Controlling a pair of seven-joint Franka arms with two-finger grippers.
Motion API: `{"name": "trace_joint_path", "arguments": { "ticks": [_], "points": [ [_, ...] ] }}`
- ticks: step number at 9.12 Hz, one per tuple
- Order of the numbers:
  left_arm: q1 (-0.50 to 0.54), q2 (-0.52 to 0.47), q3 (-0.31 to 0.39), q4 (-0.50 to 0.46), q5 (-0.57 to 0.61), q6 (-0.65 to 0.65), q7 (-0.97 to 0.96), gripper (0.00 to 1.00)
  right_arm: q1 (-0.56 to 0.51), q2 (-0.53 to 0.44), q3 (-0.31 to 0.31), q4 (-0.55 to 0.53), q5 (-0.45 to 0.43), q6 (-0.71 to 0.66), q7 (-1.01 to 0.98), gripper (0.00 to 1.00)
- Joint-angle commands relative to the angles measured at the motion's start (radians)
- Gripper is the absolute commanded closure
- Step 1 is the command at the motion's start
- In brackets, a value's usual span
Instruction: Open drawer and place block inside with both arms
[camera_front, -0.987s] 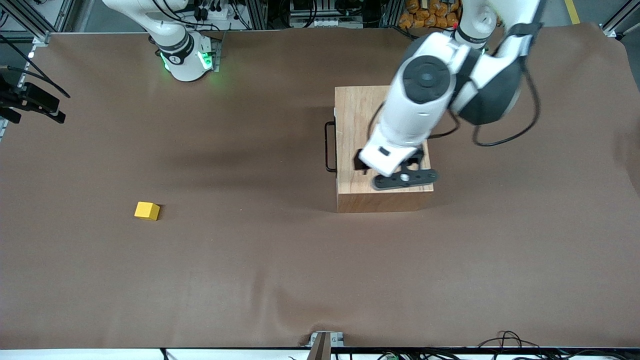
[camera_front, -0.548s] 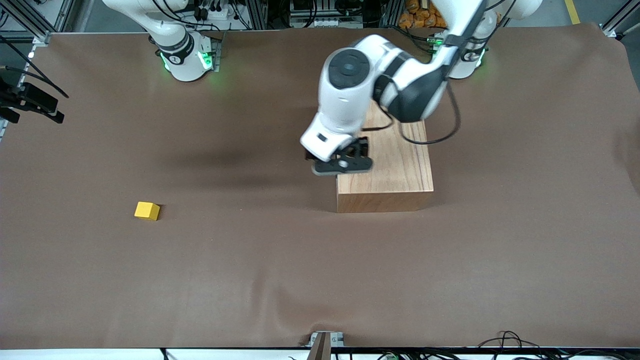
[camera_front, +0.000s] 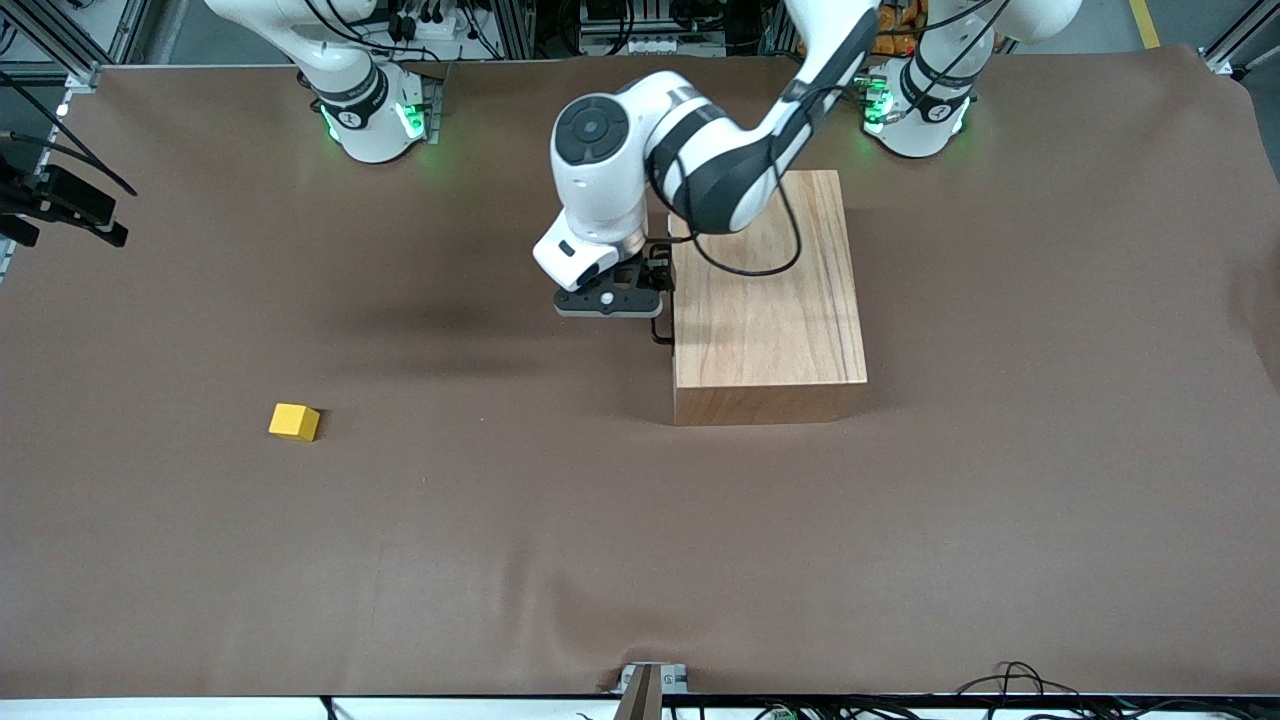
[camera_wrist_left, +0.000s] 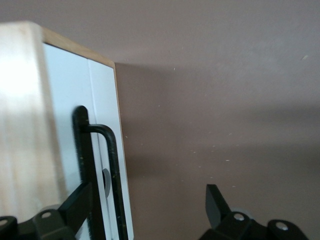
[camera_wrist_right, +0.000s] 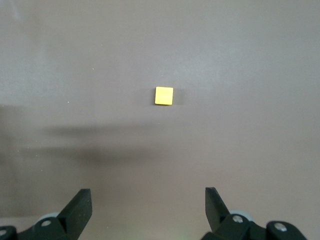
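From the front, the left arm (camera_front: 700, 160) reaches from its base down to the handle side of the wooden box (camera_front: 765, 290), and its gripper (camera_front: 612, 300) sits low at the black wire handle (camera_front: 660, 330), hiding most of it; only the handle's lower corner shows there. That view does not reveal how the fingers stand. The left wrist view does: the fingers are spread wide, one finger (camera_wrist_left: 75, 207) lies against the white drawer front (camera_wrist_left: 95, 150) by the handle's bar (camera_wrist_left: 114, 165), and the other finger (camera_wrist_left: 217, 205) is out over bare table, so the handle lies between them and nothing is clamped. The same view shows the drawer's white panel flush with the box's wooden edge, shut. The block (camera_front: 294, 421) lies alone on the brown table (camera_front: 500, 520), well apart from the box, toward the right arm's end and nearer to the front camera than the box. Of the right arm the front view gives only the green-lit base (camera_front: 370, 115) and the gripper's black fingers at the left edge. The right wrist view fills that in: the right gripper (camera_wrist_right: 147, 212) hangs high over the table with its fingers wide apart and holding nothing, and the block (camera_wrist_right: 164, 95) appears small beneath it, clear of both fingertips.
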Motion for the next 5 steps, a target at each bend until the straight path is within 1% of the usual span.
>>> {"name": "trace_joint_path", "arguments": {
  "ticks": [1, 2, 4, 5],
  "points": [
    [-0.024, 0.037, 0.017, 0.030, 0.043, -0.027, -0.014, 0.00, 0.004, 0.017, 0.003, 0.022, -0.008, -0.014, 0.016, 0.00],
    [-0.024, 0.046, 0.015, 0.030, 0.043, -0.034, -0.028, 0.00, 0.005, 0.017, 0.003, 0.022, -0.008, -0.014, 0.016, 0.00],
    [-0.024, 0.049, 0.015, 0.030, 0.046, -0.100, -0.068, 0.00, 0.007, 0.023, 0.003, 0.024, -0.008, -0.015, 0.016, 0.00],
    [-0.024, 0.066, 0.015, 0.030, 0.046, -0.102, -0.080, 0.00, 0.002, 0.023, 0.003, 0.024, -0.008, -0.014, 0.016, 0.00]
  ]
}}
